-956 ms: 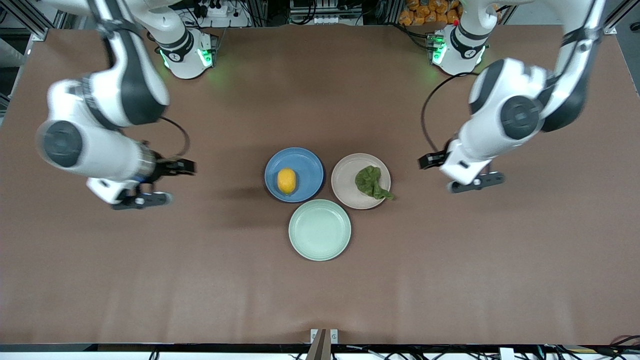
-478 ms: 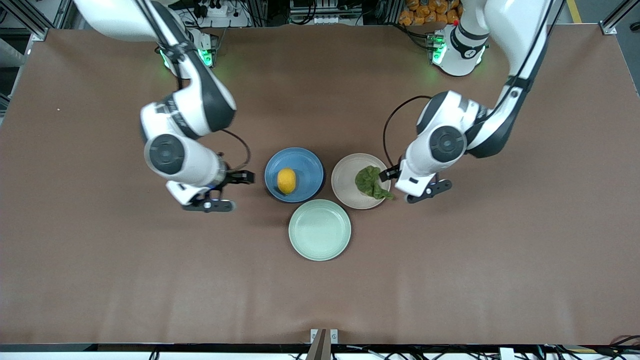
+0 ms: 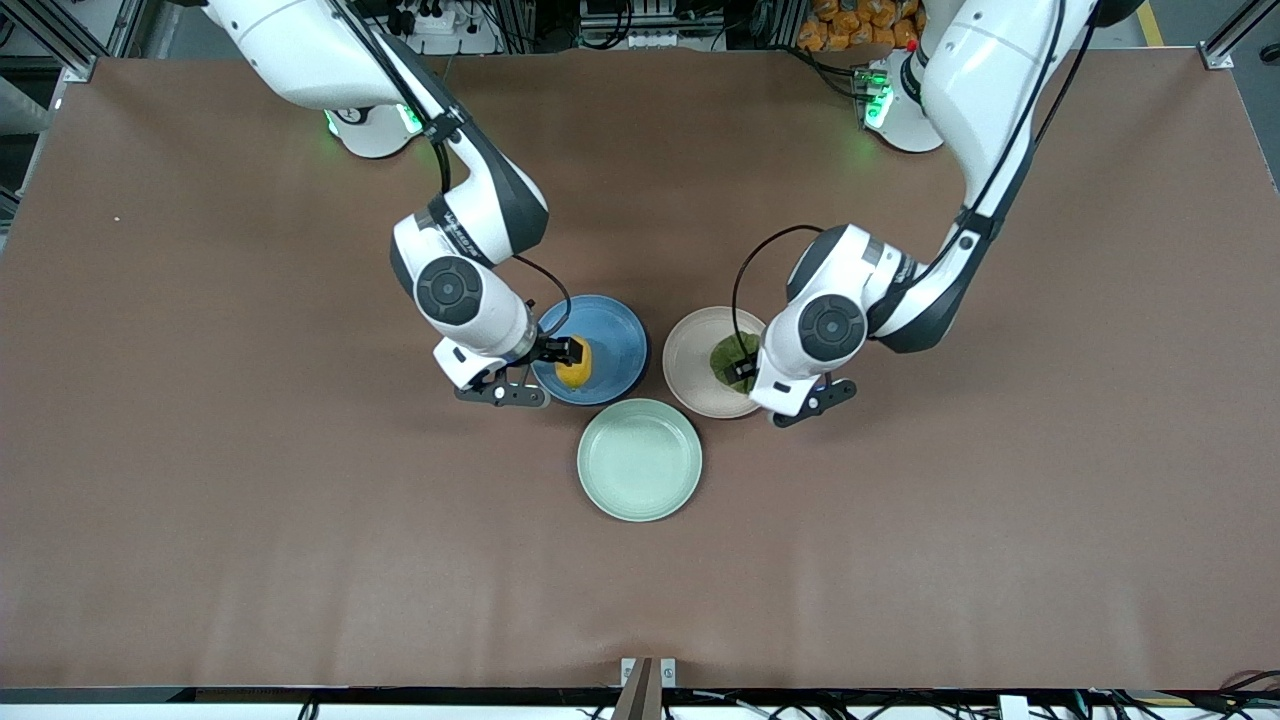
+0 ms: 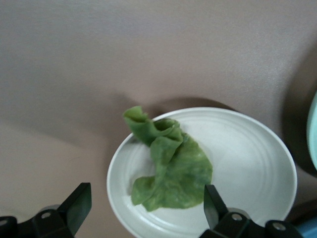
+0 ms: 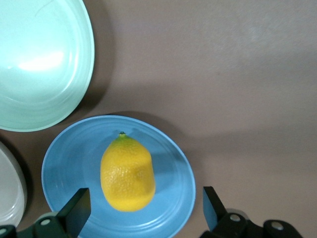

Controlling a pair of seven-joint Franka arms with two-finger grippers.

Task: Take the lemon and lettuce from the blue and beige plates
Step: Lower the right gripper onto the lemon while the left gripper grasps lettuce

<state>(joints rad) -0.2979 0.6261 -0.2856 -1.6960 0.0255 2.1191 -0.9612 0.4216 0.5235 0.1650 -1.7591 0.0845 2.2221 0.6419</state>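
we see the right end effector (image 5: 143, 210) hanging over the blue plate (image 3: 612, 330), its fingers (image 5: 74, 210) spread wide with the lemon (image 5: 127, 172) between them and nothing pinched. the lemon lies on that plate, toward the edge nearest the right arm's end of the table (image 3: 200, 500). in the front view the right end effector (image 3: 560, 352) covers part of the lemon (image 3: 577, 372).

the left end effector (image 4: 146, 208) hangs over the beige plate (image 4: 257, 163), fingers (image 4: 77, 206) likewise spread, holding nothing. the lettuce (image 4: 171, 168) lies crumpled on that plate, one curled end reaching over the rim. in the front view the left end effector (image 3: 748, 368) sits above the lettuce (image 3: 730, 352), on the beige plate (image 3: 685, 350).

the two plates stand side by side, just apart. a green plate (image 3: 640, 460) stands nearer the front camera, just beside both, with nothing on it. in the right wrist view we catch the green plate (image 5: 39, 59) and a sliver of the beige plate (image 5: 10, 193).
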